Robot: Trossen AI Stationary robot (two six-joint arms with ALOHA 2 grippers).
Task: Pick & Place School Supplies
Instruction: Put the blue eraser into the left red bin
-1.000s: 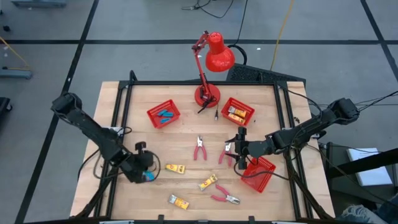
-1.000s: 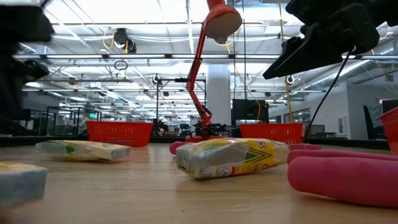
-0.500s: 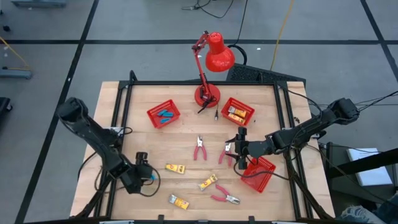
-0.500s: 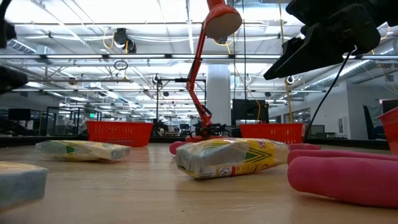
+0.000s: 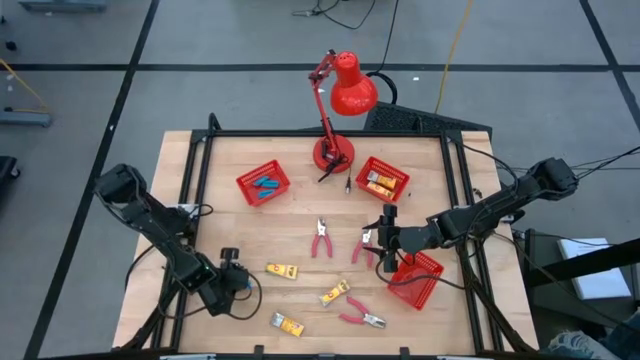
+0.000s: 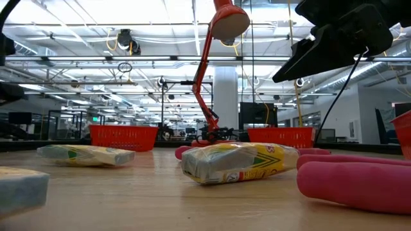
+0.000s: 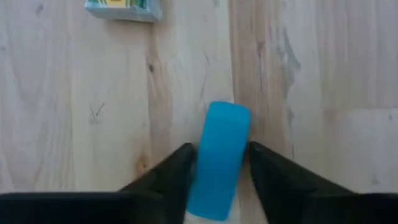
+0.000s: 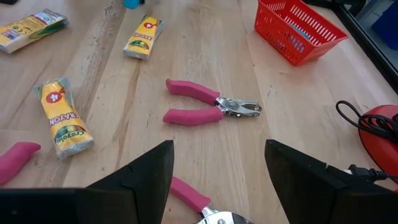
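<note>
My left gripper [image 5: 228, 283] is near the table's near-left part, closing on a light-blue oblong block [image 7: 219, 158]. Its fingers point toward a yellow packet [image 7: 124, 9]. My right gripper [image 8: 217, 186] is open and hovers over pink-handled pliers [image 8: 208, 109] lying flat in the table's right middle [image 5: 385, 237]. Three yellow packets [image 5: 283, 270] [image 5: 334, 293] [image 5: 287, 323] and three pliers [image 5: 321, 240] [image 5: 362, 250] [image 5: 362, 318] lie flat on the wood. More blue blocks lie in the far-left red basket [image 5: 263, 184]. My left gripper has the light-blue block between its two fingers [image 7: 177, 174], one on each long side [image 7: 239, 168]. The fingers lie along the block, which sticks out ahead of the fingertips. I cannot tell whether it is lifted off the wood.
A red desk lamp [image 5: 335, 150] stands at the far middle. A red basket with yellow packets [image 5: 382, 179] sits far right. A third red basket [image 5: 415, 278] sits close beside my right gripper. Bare wood lies along the left edge and the near-right corner.
My left gripper moved toward the table's near edge and out of the low view's left side. My right arm and the loose packets and pliers kept still.
</note>
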